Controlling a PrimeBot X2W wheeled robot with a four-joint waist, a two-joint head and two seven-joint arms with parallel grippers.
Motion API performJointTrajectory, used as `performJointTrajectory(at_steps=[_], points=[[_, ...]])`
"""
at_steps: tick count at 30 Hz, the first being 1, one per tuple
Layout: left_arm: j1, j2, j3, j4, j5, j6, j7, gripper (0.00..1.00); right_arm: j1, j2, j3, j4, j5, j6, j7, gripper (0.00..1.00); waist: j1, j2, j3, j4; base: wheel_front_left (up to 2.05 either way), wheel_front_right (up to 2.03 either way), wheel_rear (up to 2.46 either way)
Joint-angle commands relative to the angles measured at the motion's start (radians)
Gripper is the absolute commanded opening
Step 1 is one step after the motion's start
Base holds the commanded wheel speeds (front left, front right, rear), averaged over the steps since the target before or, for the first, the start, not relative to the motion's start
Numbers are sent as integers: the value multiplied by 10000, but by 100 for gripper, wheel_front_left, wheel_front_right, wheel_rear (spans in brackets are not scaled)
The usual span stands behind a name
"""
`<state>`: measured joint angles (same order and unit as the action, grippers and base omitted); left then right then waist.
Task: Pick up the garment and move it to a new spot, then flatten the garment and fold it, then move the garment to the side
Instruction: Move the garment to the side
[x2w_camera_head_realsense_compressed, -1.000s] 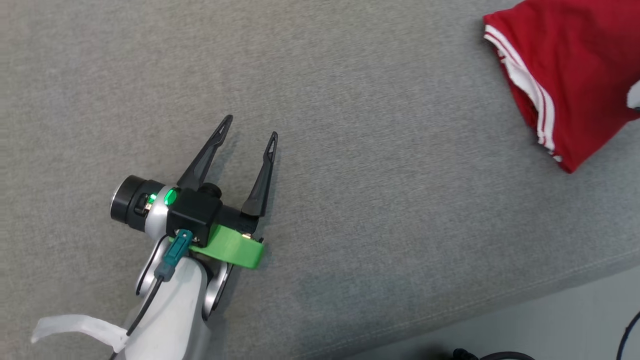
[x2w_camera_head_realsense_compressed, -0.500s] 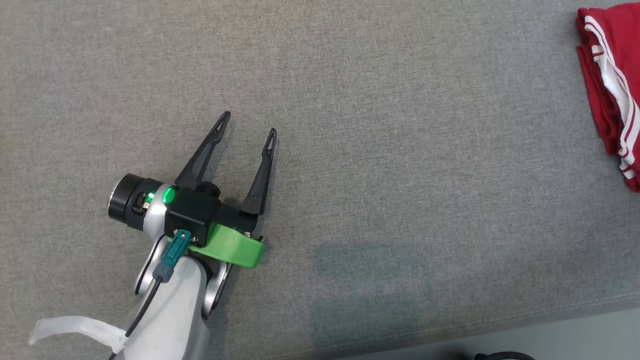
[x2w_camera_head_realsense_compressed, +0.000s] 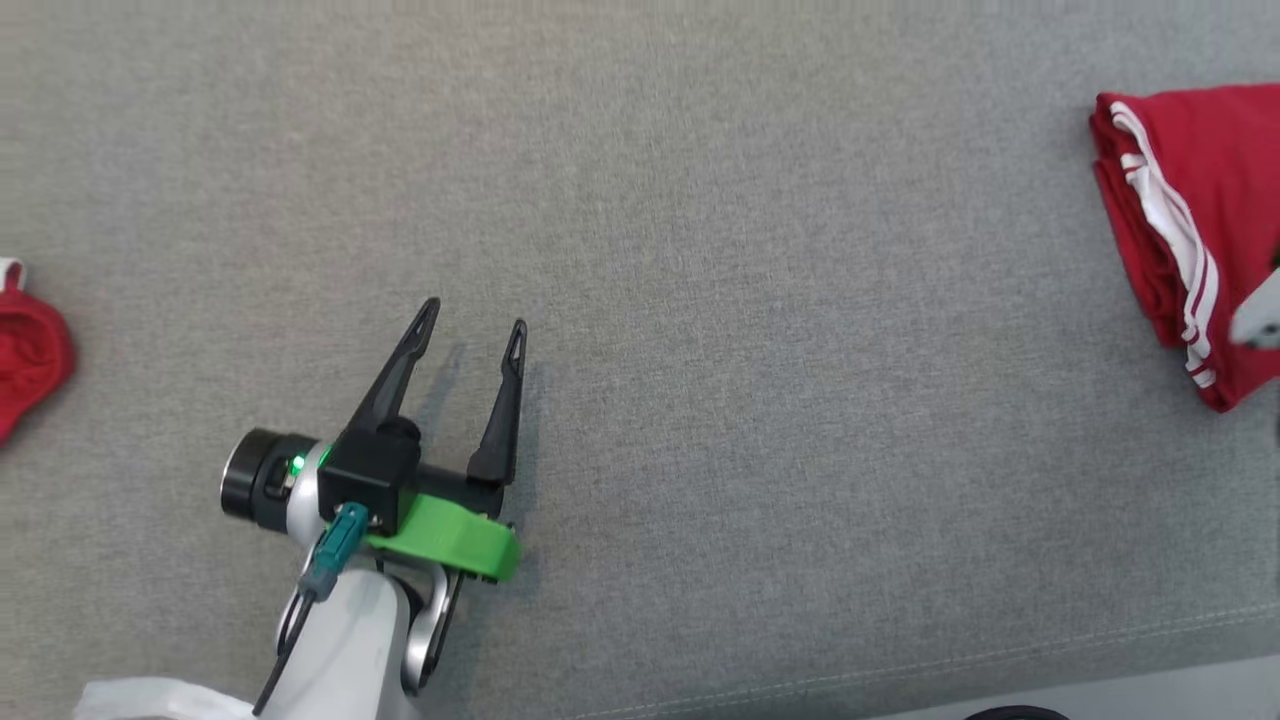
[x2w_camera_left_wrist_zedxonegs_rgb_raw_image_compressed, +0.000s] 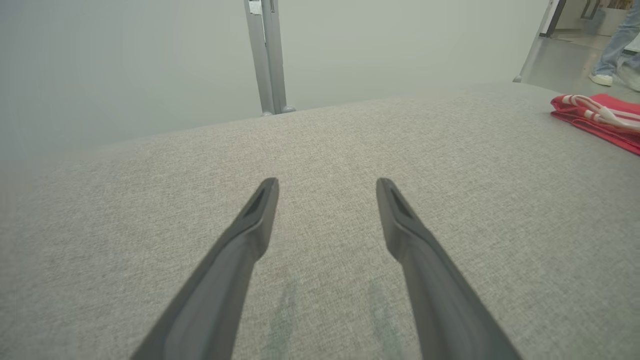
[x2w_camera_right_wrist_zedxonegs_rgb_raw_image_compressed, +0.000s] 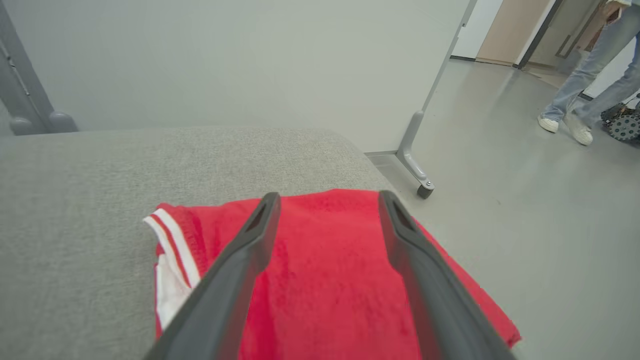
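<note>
Right gripper (x2w_camera_right_wrist_zedxonegs_rgb_raw_image_compressed: 328, 196), jaws apart, over garment (x2w_camera_right_wrist_zedxonegs_rgb_raw_image_compressed: 325, 295)

The head camera looked steeply down on the grey fabric table (x2w_camera_head_realsense_compressed: 760, 300) from above, the left gripper (x2w_camera_head_realsense_compressed: 474, 314) low at its left. The left wrist camera sat low over that table, facing a far wall (x2w_camera_left_wrist_zedxonegs_rgb_raw_image_compressed: 125, 60); the right wrist camera sat close above the red garment (x2w_camera_right_wrist_zedxonegs_rgb_raw_image_compressed: 330, 280) at the table's corner, which all 3 views shared.

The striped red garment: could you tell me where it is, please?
The garment lies folded on the grey cushion at the head view's right side, with the open right claw over it.
</note>
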<state>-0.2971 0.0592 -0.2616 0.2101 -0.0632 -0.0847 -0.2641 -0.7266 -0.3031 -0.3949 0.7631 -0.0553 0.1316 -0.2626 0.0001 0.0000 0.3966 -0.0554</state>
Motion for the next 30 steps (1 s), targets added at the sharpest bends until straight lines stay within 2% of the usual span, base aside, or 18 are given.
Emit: performJointTrajectory(at_steps=[1,8,13,22,30], points=[[256,4,88,52,-118,78,1,100,448,165,248,-256,260,-19,-25,100,-1,0,-869,252,0,0,0],[984,-44,633,398,-373,255,1,100,2085,1066,1630,-1389,941,-19,-25,100,-1,0,-1907,512,0,0,0],[1419,-58,1066,611,-484,332,1,100,2899,1466,2519,-1890,1467,-19,-25,100,-1,0,-2442,669,0,0,0],[2075,-74,1672,1058,-514,557,1,100,4204,1901,3303,-2752,1816,-19,-26,100,-1,0,-3207,829,0,0,0],[2517,-71,2027,1229,-731,743,1,100,5065,2161,3590,-3427,1960,-19,-25,100,-1,0,-3675,846,0,0,0]])
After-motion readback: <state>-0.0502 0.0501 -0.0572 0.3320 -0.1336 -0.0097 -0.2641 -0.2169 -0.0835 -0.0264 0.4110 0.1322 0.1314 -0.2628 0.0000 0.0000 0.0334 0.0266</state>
